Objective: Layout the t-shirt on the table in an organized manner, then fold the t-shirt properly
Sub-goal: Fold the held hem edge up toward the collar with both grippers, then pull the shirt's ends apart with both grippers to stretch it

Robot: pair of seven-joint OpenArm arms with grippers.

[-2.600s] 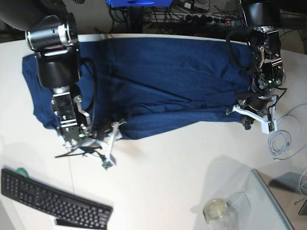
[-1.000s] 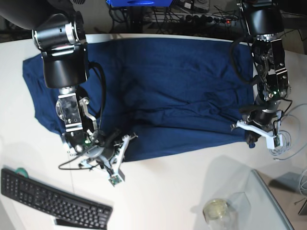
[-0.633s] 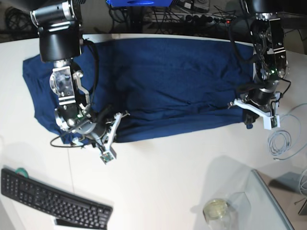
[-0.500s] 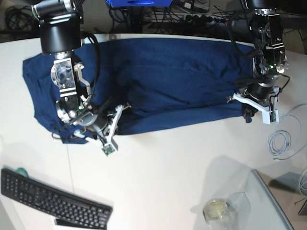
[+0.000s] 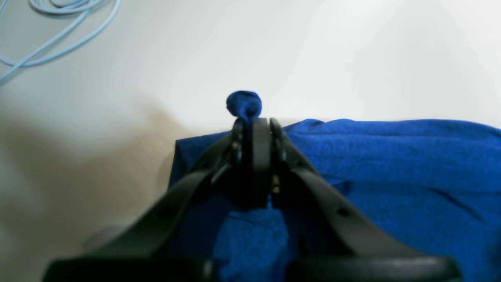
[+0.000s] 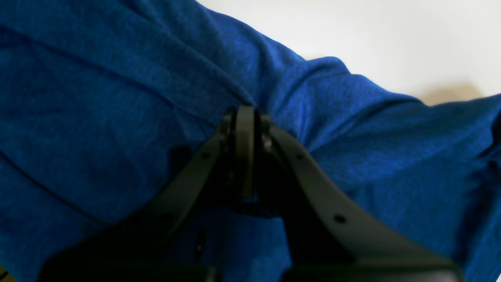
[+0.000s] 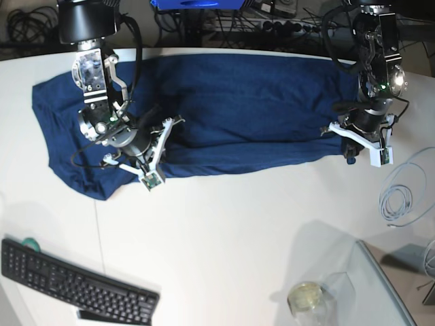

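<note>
The dark navy t-shirt (image 7: 238, 109) lies spread across the far half of the white table (image 7: 238, 238), its near edge doubled back in a long fold. At the shirt's right end my left gripper (image 7: 350, 155) is shut on the fabric. In the left wrist view a small nub of t-shirt (image 5: 243, 102) sticks out past the closed left gripper (image 5: 254, 122). Near the shirt's left part my right gripper (image 7: 126, 161) is shut on the fold. Seen from the right wrist, the right gripper (image 6: 244, 113) pinches a ridge of the t-shirt (image 6: 117, 98). A loose flap hangs down at the lower left.
A black keyboard (image 7: 75, 285) lies at the near left, with a green roll (image 7: 28, 242) beside it. A light blue cable coil (image 7: 401, 197) lies right of the left gripper. A glass jar (image 7: 306, 297) and a clear box (image 7: 384, 285) stand near right.
Both grippers have carried the shirt's near edge away toward the far side. The folded edge now lies higher on the table and the shirt is narrower front to back.
</note>
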